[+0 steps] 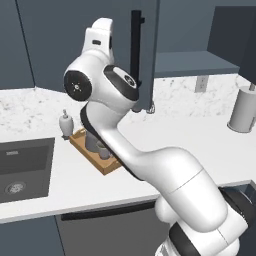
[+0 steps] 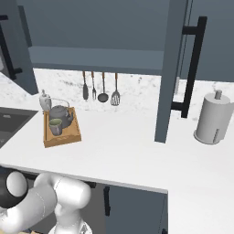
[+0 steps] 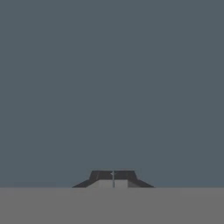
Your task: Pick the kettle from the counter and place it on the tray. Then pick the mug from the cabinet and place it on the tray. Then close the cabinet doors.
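The wooden tray (image 2: pixel 73 135) lies on the white counter (image 2: pixel 123 146) near the sink. On it stand the dark kettle (image 2: pixel 61 114) and, in front of it, the small mug (image 2: pixel 55 126). In the left base view my arm hides part of the tray (image 1: pixel 102 165). The cabinet (image 1: pixel 195 64) stands open, its inner shelf bare. One cabinet door (image 1: pixel 146 50) with a black bar handle (image 1: pixel 135 45) swings out over the counter, seen edge-on as the door (image 2: pixel 167 73) from the right. My gripper (image 3: pixel 113 174) is shut on nothing, raised close to a flat slate-blue face.
A sink (image 1: pixel 25 170) is sunk into the counter at the left, with a white soap bottle (image 1: pixel 65 125) beside the tray. A tall pale cylinder (image 2: pixel 212 119) stands at the right. Utensils (image 2: pixel 100 89) hang on the back wall. Another open door panel (image 2: pixel 18 45) juts out at the left.
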{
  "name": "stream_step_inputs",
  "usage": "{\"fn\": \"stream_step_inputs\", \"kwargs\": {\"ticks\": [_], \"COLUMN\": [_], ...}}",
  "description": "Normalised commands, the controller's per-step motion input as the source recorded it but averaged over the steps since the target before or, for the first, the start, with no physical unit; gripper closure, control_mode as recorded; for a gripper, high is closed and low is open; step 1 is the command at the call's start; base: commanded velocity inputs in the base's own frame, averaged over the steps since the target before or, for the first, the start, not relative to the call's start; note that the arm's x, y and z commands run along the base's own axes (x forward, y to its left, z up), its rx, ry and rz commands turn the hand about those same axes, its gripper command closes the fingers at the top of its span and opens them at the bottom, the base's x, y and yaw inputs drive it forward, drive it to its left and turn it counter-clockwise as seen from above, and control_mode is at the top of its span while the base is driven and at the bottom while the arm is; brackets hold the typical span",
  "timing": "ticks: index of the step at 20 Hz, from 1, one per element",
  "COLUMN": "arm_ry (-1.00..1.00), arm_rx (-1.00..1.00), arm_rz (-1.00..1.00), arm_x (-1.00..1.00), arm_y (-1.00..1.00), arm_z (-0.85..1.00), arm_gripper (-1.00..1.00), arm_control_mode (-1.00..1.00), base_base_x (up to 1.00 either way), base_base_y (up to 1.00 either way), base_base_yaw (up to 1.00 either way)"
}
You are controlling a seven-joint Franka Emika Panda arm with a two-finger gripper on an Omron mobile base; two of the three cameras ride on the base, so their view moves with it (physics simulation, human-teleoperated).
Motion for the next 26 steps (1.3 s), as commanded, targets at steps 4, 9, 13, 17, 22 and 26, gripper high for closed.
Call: {"fn": "stream_step_inputs", "kwargs": {"ticks": [4,9,13,17,22,26], "arm_ry": [0.06,0.06,0.06,0.08,0.03,0.0], "arm_rx": [0.0,0.0,0.0,0.0,0.01,0.02], "arm_rz": [0.0,0.0,0.0,0.0,0.0,0.04], "arm_x": [0.44,0.51,0.58,0.67,0.73,0.62], "arm_y": [0.0,0.0,0.0,0.0,0.0,-0.17], "arm_z": [-0.34,-0.32,-0.32,-0.3,-0.33,-0.26], "arm_gripper": [1.0,1.0,1.0,1.0,1.0,1.0], "arm_control_mode": [-1.0,-1.0,-1.0,-1.0,-1.0,-1.0], "base_base_x": [0.0,0.0,0.0,0.0,0.0,0.0], "base_base_y": [0.0,0.0,0.0,0.0,0.0,0.0], "base_base_yaw": [0.0,0.0,0.0,0.0,0.0,0.0]}}
